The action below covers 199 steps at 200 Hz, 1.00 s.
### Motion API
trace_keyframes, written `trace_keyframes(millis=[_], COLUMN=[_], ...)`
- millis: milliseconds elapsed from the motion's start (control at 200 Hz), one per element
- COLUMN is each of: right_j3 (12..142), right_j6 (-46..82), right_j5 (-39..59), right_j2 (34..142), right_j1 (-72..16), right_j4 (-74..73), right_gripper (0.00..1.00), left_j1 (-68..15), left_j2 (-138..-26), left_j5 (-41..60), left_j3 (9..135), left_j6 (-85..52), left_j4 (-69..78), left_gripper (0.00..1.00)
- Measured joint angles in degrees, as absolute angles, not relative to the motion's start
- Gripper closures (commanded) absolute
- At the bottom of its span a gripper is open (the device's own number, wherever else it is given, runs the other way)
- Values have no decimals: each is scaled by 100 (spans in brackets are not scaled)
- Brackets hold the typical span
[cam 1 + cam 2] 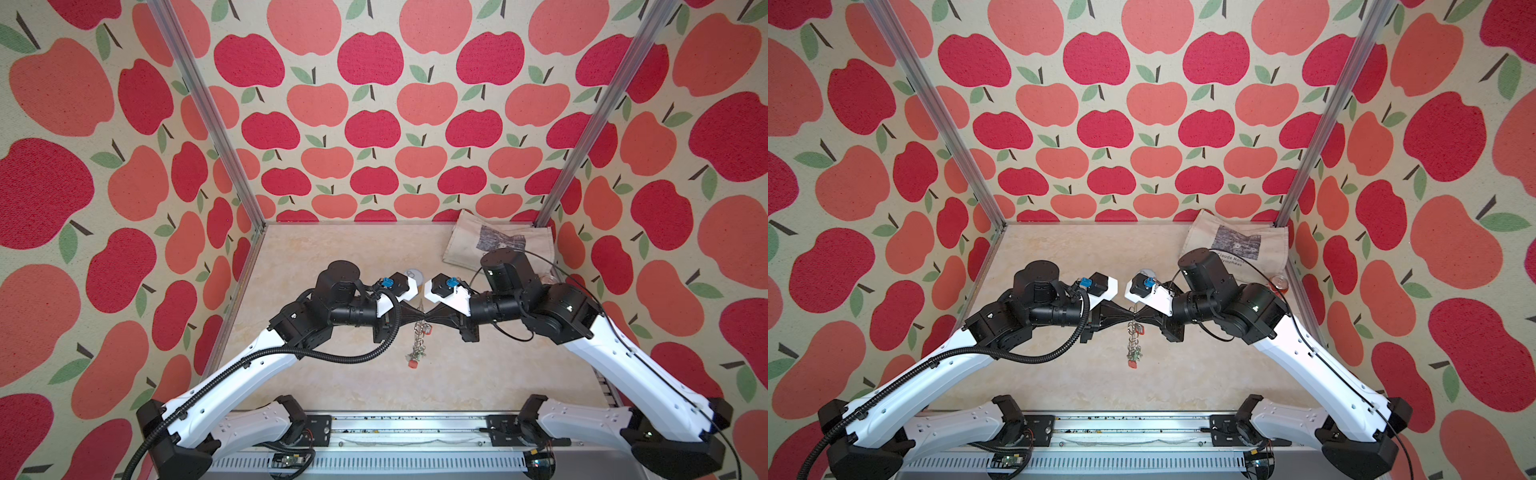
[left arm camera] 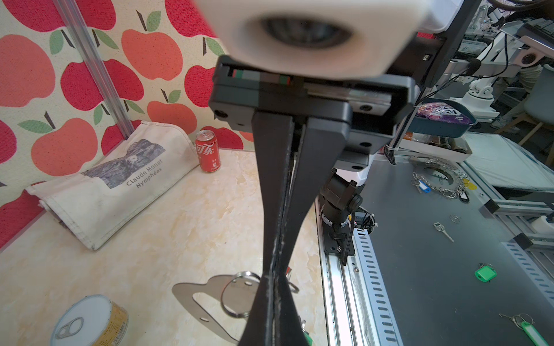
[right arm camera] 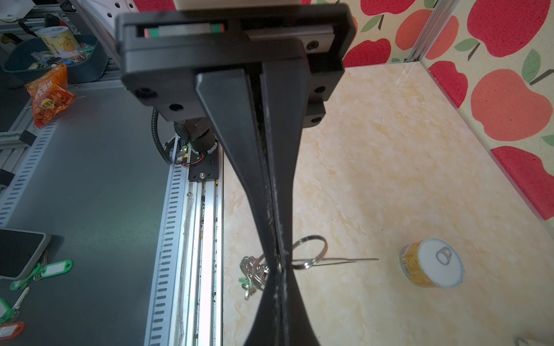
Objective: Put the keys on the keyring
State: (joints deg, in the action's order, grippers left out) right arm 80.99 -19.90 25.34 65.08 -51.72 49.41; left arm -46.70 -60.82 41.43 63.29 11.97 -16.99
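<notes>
In both top views my left gripper (image 1: 417,317) and right gripper (image 1: 428,317) meet tip to tip above the table's middle. Both are shut on the keyring (image 2: 207,299), a flat grey plate with an oblong slot and a large ring (image 2: 236,295). The right wrist view shows the plate edge-on (image 3: 344,260). A string of small rings (image 1: 419,337) trails from it toward the front. The keys are on those rings, one with a red tag (image 1: 412,364) and one with a green tag (image 3: 244,281). What exactly lies between the pads is hidden.
A tin can (image 1: 414,274) stands just behind the grippers. At the back right lie a printed tote bag (image 1: 494,245) and a red cola can (image 2: 207,151). The arms' base rail (image 1: 407,428) runs along the front. Loose keys (image 2: 485,273) lie on a dark bench outside.
</notes>
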Motion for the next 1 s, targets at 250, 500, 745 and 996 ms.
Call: trace_keyframes(millis=[250, 500, 745, 996], right_j3=[8099, 8086, 7856, 7400], right_j6=[-1990, -1992, -1870, -1487], right_j5=[2532, 2528, 2587, 2856], right_j2=[6504, 6403, 6154, 6097], right_j1=[-5181, -5203, -5183, -5037], right_j4=[4930, 4755, 4466, 3756], right_gripper=[97, 74, 75, 76], left_j1=[-4674, -4617, -4440, -4372], left_j2=[-6049, -5660, -5371, -5253], left_j5=[4121, 3944, 3833, 3841], left_j3=[6320, 5924, 5494, 5124], left_j6=[1188, 1076, 777, 471], left_j4=[-1684, -1212, -449, 440], left_gripper=[100, 100, 100, 100])
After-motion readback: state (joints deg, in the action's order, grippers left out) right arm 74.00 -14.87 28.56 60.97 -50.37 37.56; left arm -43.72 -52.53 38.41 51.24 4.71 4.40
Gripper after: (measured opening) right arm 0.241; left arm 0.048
